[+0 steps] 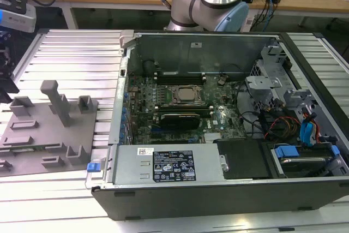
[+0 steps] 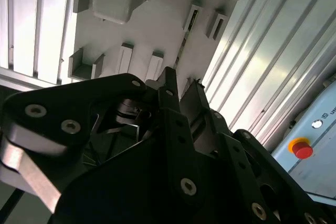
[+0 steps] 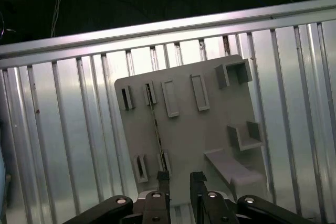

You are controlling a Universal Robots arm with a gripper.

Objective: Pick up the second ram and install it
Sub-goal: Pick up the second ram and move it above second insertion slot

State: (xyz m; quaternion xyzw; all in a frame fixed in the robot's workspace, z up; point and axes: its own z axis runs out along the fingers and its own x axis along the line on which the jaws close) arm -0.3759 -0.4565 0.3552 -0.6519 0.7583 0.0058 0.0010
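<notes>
Second ram (image 3: 156,129) stands on edge in the grey holder tray (image 3: 210,129), its long axis running between the tray's slot pairs toward the gripper (image 3: 180,181), which hangs over the tray pointing down, fingers apart, holding nothing.

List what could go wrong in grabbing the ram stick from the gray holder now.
1. The second ram stands on edge, very thin, in the gray holder. In the first wrist view it lines up with one finger of the open gripper rather than the gap, so a straight descent might hit its top edge.
2. Raised slot walls sit close beside the stick's ends; the fingers could catch on them.
</notes>
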